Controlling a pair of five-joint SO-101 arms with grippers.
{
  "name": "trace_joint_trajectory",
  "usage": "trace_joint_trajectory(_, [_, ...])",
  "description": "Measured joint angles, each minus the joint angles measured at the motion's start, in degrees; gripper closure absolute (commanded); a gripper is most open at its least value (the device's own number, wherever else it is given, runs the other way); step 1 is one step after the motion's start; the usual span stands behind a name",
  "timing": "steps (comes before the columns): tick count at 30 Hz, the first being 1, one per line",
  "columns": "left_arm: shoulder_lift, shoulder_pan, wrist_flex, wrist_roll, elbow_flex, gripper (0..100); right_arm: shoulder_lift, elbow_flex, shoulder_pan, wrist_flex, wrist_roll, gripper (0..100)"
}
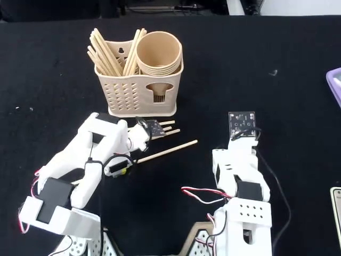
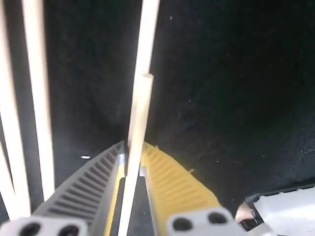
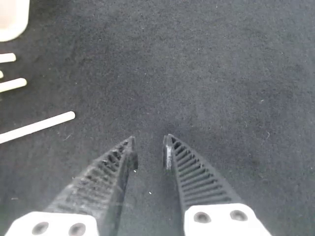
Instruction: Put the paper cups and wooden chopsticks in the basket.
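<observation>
The beige slotted basket (image 1: pixel 136 93) stands at the back of the black table, holding stacked paper cups (image 1: pixel 159 53) and several wooden chopsticks (image 1: pixel 109 53). In front of it, more chopsticks (image 1: pixel 170 128) lie on the cloth. My left gripper (image 2: pixel 132 145) is shut on one wooden chopstick (image 2: pixel 140 108), low over the table; in the high view another chopstick (image 1: pixel 168 151) points right from the left gripper (image 1: pixel 132 161). Other loose chopsticks (image 2: pixel 38 98) lie beside it. My right gripper (image 3: pixel 149 142) hovers slightly open over bare cloth, with nothing between its fingers, right of the chopstick tips (image 3: pixel 39 125).
A purple object (image 1: pixel 334 85) sits at the right table edge, with another item (image 1: pixel 337 205) lower on that edge. Red and white wires (image 1: pixel 200 196) loop by the right arm's base (image 1: pixel 242 213). A corner of the basket (image 3: pixel 11 22) is in the right wrist view.
</observation>
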Motion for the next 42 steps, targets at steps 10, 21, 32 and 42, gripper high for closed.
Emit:
trace_joint_trajectory(10, [-14.9, -0.3, 3.3, 0.0, 5.8, 97, 0.0, 0.0, -2.1, 0.0, 0.0, 90.0])
trace_joint_trajectory(21, [-17.9, 1.8, 1.7, 0.0, 10.8, 97, 0.0, 0.0, -2.1, 0.0, 0.0, 90.1])
trace_joint_trajectory(32, [-16.2, 1.4, 1.7, 0.0, 10.9, 85, 0.0, 0.0, -2.1, 0.0, 0.0, 90.1])
trace_joint_trajectory(42, [-16.0, -0.8, 1.2, 0.0, 10.9, 89, 0.0, 0.0, -2.1, 0.0, 0.0, 90.1])
